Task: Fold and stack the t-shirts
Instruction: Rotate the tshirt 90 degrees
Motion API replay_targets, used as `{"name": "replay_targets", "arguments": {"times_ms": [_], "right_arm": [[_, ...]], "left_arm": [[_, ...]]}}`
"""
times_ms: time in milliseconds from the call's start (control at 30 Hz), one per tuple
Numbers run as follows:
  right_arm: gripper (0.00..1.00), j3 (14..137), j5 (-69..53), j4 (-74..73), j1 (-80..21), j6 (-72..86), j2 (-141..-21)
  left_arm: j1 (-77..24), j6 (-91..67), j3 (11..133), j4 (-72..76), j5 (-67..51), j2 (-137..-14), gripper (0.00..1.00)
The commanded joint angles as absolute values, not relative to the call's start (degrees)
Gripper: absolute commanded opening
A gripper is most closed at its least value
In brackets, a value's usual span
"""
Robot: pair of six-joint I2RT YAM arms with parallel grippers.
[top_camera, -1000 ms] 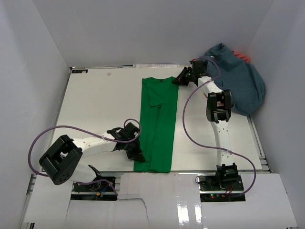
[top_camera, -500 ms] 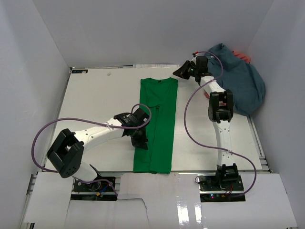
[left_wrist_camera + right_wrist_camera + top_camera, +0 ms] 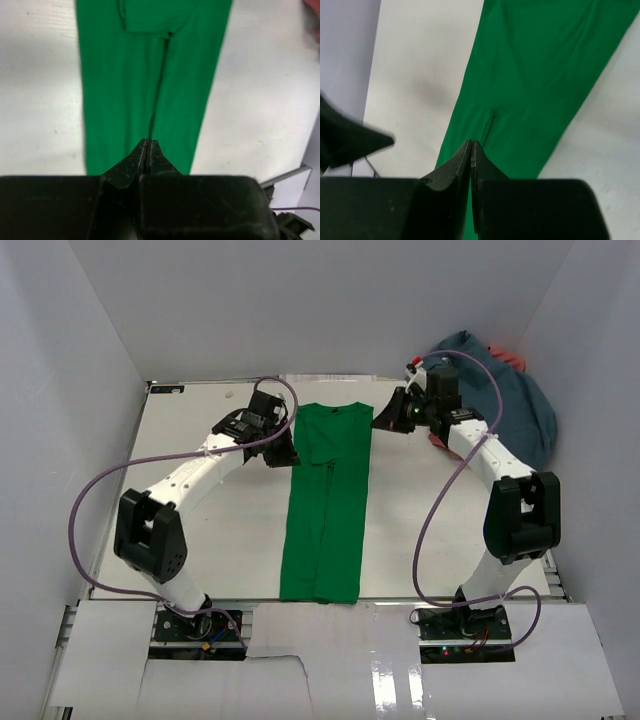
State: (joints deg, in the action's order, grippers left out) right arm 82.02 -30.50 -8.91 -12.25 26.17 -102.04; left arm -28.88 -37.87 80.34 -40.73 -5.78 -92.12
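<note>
The green t-shirt (image 3: pixel 325 505) lies flat on the table as a long narrow strip, collar end at the back. In the left wrist view the green t-shirt (image 3: pixel 150 65) runs away below the jaws. My left gripper (image 3: pixel 283 454) hovers at the strip's upper left edge, shut, with nothing between its fingers (image 3: pixel 148 141). At the strip's upper right corner my right gripper (image 3: pixel 384 422) is shut too and holds nothing (image 3: pixel 471 143). The blue-grey t-shirt (image 3: pixel 515 405) lies heaped at the back right, with the coral red one (image 3: pixel 512 359) peeking out behind it.
White walls close in the table (image 3: pixel 210 500) on the left, back and right. Purple cables (image 3: pixel 110 495) loop from both arms over the table. The right arm's elbow (image 3: pixel 522 515) stands over the table's right edge.
My left gripper has swung from the strip's lower left edge up to its upper left edge. The right arm's elbow has swung out to the right; its gripper stayed near the upper right corner.
</note>
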Motion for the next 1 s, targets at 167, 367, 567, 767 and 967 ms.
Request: {"name": "replay_targets", "arguments": {"times_ms": [167, 367, 567, 767, 967], "right_arm": [[0.08, 66.3, -24.0, -20.9, -20.7, 20.5, -94.3], [0.08, 59.2, -25.4, -16.9, -23.6, 21.7, -94.7], [0.08, 58.4, -26.8, -15.3, -24.6, 22.0, -98.2], [0.08, 58.7, -27.4, -13.9, -25.7, 22.4, -101.6], [0.08, 58.9, -26.5, -13.4, -26.0, 22.6, -103.5]], "left_arm": [[-27.3, -31.0, 83.6, -30.2, -17.8, -105.7, 0.01], [-27.4, -31.4, 82.5, -26.3, -19.7, -106.9, 0.01], [-27.4, -30.5, 81.3, -25.8, -20.0, -106.9, 0.02], [-27.4, -29.7, 80.0, -25.0, -19.9, -108.1, 0.02], [-27.3, -29.4, 79.7, -24.5, -19.3, -110.8, 0.02]]}}
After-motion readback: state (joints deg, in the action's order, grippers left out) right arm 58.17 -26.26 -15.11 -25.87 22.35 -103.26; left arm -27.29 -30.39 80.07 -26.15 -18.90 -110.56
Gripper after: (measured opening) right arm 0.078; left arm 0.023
